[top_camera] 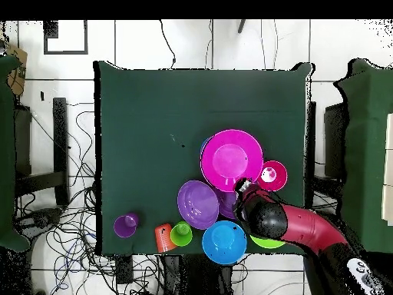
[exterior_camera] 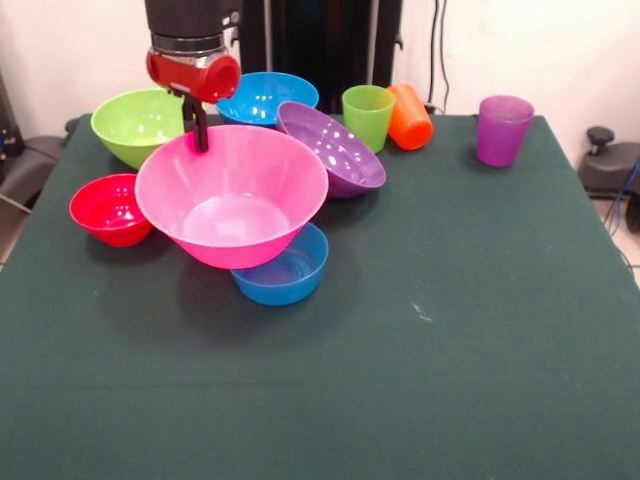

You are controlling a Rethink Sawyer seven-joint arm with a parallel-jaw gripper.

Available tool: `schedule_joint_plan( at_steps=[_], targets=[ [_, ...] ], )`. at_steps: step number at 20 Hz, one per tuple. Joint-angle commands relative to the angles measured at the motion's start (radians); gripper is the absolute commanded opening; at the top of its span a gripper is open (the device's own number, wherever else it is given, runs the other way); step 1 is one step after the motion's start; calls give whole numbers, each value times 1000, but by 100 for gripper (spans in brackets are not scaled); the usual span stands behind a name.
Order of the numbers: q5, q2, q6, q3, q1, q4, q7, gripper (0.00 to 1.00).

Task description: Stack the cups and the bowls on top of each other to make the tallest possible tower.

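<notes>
Gripping the far rim of the pink bowl, the jaws of the gripper look clenched on its wall, one dark finger inside the rim; the exact pinch is small in the front view, so this is a judgement. The pink bowl sits tilted, its near side held above a blue bowl that peeks out beneath it. That suggests it is being carried or set onto the blue one as a wide layer of the tower.

Around it the other pieces wait. A red bowl lies just left, touching or nearly touching the pink wall. A green bowl stands far left, behind the arm. A second blue bowl stands at the far edge. A purple bowl leans on its side just right of the pink one, probably propped on something hidden. The overhead view hints at another purple shape there.

The cups are grouped far right: a green cup upright, an orange cup lying tipped against it, and a purple cup upright, well apart.

Everything but the pink bowl rests on the dark green bench. No brand, label or writing can be read anywhere.
</notes>
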Motion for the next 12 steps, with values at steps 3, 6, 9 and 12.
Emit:
schedule_joint_plan(
  at_steps=[3, 6, 9, 12],
  targets=[
    [-94, 122, 38, 89, 30, 87, -46, 0],
    [-81, 136, 20, 89, 54, 76, -22, 0],
    [-65, 128, 8, 90, 72, 84, 2, 0],
    [-49, 126, 0, 86, 94, 82, 25, 0]
  ],
)
